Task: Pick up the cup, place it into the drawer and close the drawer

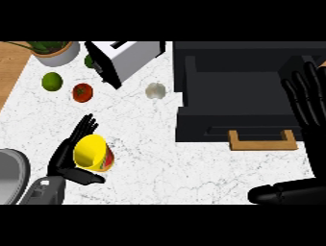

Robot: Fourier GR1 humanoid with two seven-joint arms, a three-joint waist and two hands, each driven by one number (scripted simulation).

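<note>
1. The left hand point(62, 159) is open around the yellow cup point(89, 150) over the table's point(151, 149) left part. The cup is tilted, so it might slip in transit.
2. The open drawer point(215, 126) is well apart to the right, and its front wall or handle point(262, 140) could catch the cup.
3. The garlic point(155, 90), tomato point(83, 92) and toaster point(126, 60) sit farther back, likely off the path. The right hand point(314, 110) rests open at the right edge.

the white marble counter point(144, 144) carries a potted plant point(52, 50) at upper left, a toaster point(126, 60) beside it, a lime point(52, 80), a tomato point(83, 92), a garlic bulb point(155, 90), and a black drawer unit point(215, 120) at right.
</note>
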